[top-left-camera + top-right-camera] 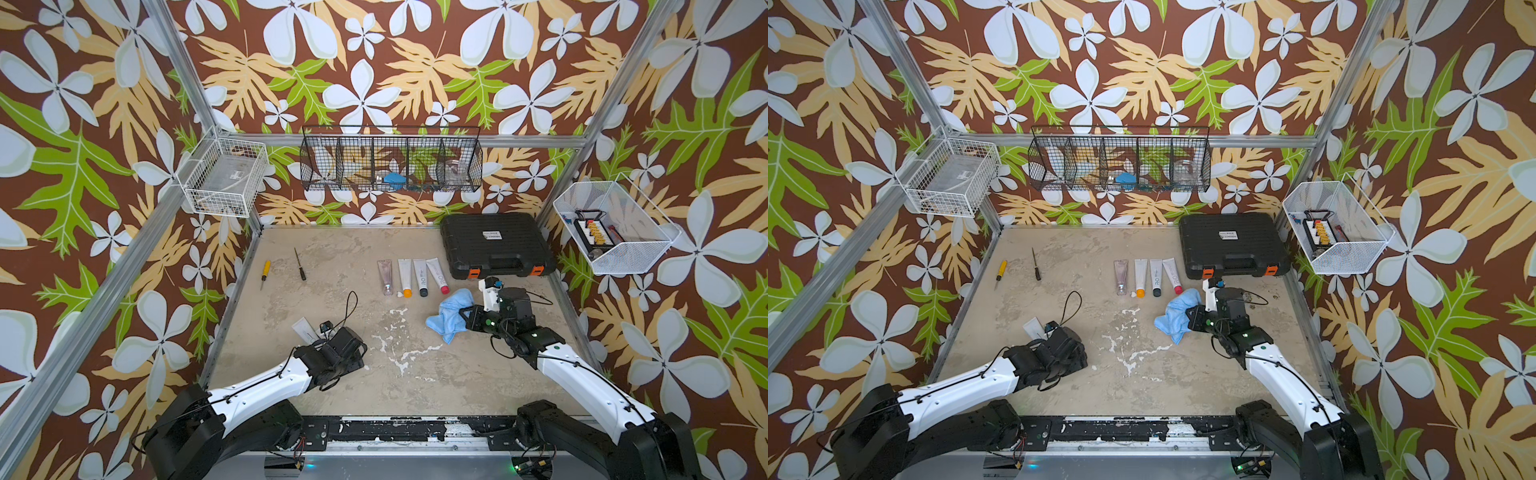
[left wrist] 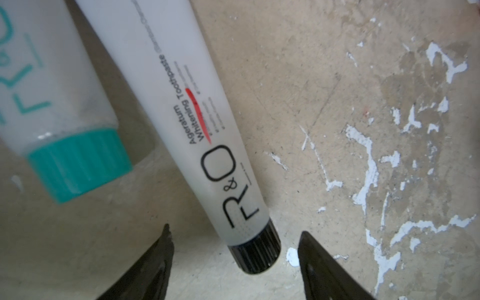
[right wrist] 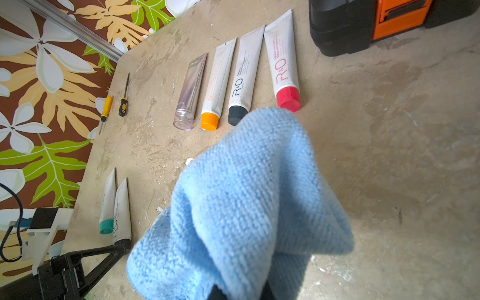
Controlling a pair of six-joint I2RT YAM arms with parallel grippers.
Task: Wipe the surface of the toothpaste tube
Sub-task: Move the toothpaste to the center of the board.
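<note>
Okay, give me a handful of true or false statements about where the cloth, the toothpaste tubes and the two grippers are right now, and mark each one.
1. The right gripper is holding the blue cloth. True.
2. The left gripper has its jaws clamped on the whitening toothpaste tube. False: the jaws stand open on either side of its black cap.
3. The red-capped tube lies at the end of the row nearest the black tool case. True.
4. The teal-capped tube lies next to the red-capped tube. False: it lies beside the whitening toothpaste tube.
5. The screwdrivers rest on the black tool case. False: they lie on the table.
</note>
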